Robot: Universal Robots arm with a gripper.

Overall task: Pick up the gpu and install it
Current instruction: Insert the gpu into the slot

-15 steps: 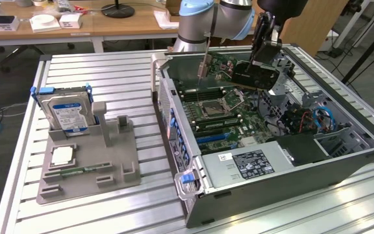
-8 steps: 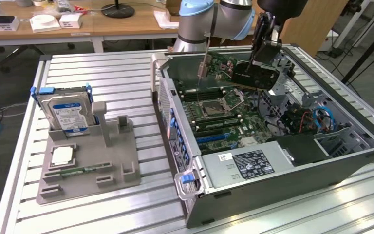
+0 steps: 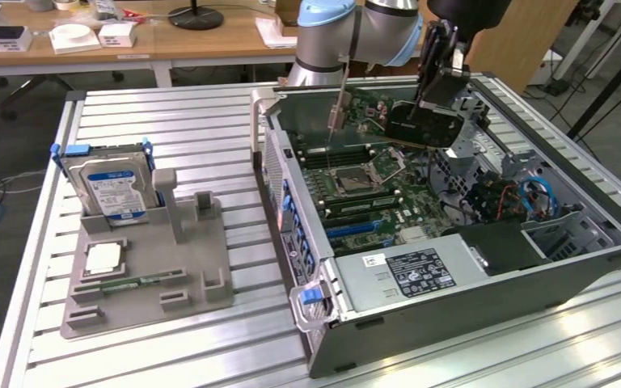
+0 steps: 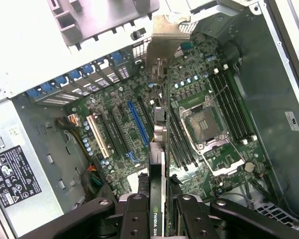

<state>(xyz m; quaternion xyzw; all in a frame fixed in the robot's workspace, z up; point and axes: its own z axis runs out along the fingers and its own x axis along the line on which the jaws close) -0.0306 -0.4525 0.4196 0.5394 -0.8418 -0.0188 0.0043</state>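
GPU (image 3: 425, 126) sits in the upper right of the exterior view, raised and tilted over the open computer case (image 3: 472, 319), and you have it clamped in the gripper (image 3: 438, 99). The fingers are closed on the card's upper edge. In the wrist view the gripper (image 4: 159, 221) has a black finger pressed against each face of the GPU (image 4: 158, 164), which you see edge-on.

Sweeping from the exterior view's left, you have the slatted metal table (image 3: 159, 105) with a grey fixture tray (image 3: 197, 271) on it. A hard drive (image 3: 116, 192) with a blue-white label stands upright at the back of that tray. A narrow green memory stick (image 3: 127, 284) lies flat near the front.

Just beside the tray, toward the exterior view's right, is the case lying on its side with the panel off. Inside it you can see the motherboard (image 3: 367, 198) and the bare processor socket (image 3: 351, 179). The power supply (image 3: 419, 271) with its black label is at the near end.

From the wrist camera, the card's lower edge runs over the motherboard (image 4: 114, 107) between the blue expansion slot (image 4: 138, 122) and the processor socket (image 4: 204, 124). Its silver bracket (image 4: 162, 42) points toward the case's rear wall. You can tell from the exterior view that the card does not touch a slot.
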